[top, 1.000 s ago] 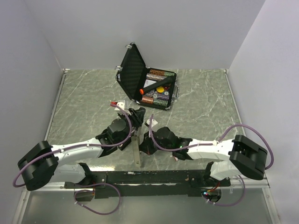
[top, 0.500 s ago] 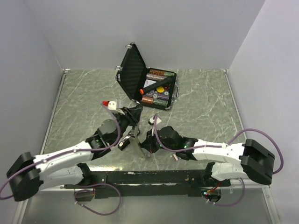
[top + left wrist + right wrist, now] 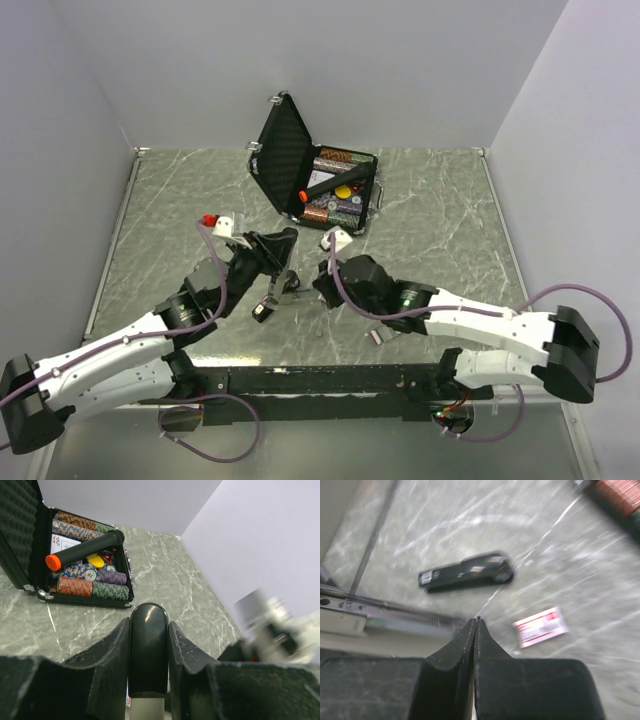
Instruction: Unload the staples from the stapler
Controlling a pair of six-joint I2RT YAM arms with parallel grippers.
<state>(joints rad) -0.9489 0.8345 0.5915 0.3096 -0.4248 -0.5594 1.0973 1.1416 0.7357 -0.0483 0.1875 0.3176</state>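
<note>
My left gripper [image 3: 281,250] [image 3: 148,625] is shut on the stapler's [image 3: 148,647] rounded black end, with a white part showing below the fingers. In the top view the rest of the stapler [image 3: 272,297] hangs open toward the table, with metal showing along it. In the right wrist view it shows as a long grey and metal bar [image 3: 467,573] at the left edge. My right gripper [image 3: 318,287] [image 3: 477,621] is shut, just right of the stapler and apart from it. The staples are hidden.
An open black case [image 3: 283,145] [image 3: 20,555] of poker chips holds a black tube with an orange cap [image 3: 325,187] [image 3: 82,552] at the back. A small white and red box [image 3: 377,337] [image 3: 540,626] lies near the front rail [image 3: 330,380].
The left arm has moved slightly left with the stapler and lifted it, so it no longer lies stretched toward the rail. The right gripper has drawn away from it to the right, still shut.
</note>
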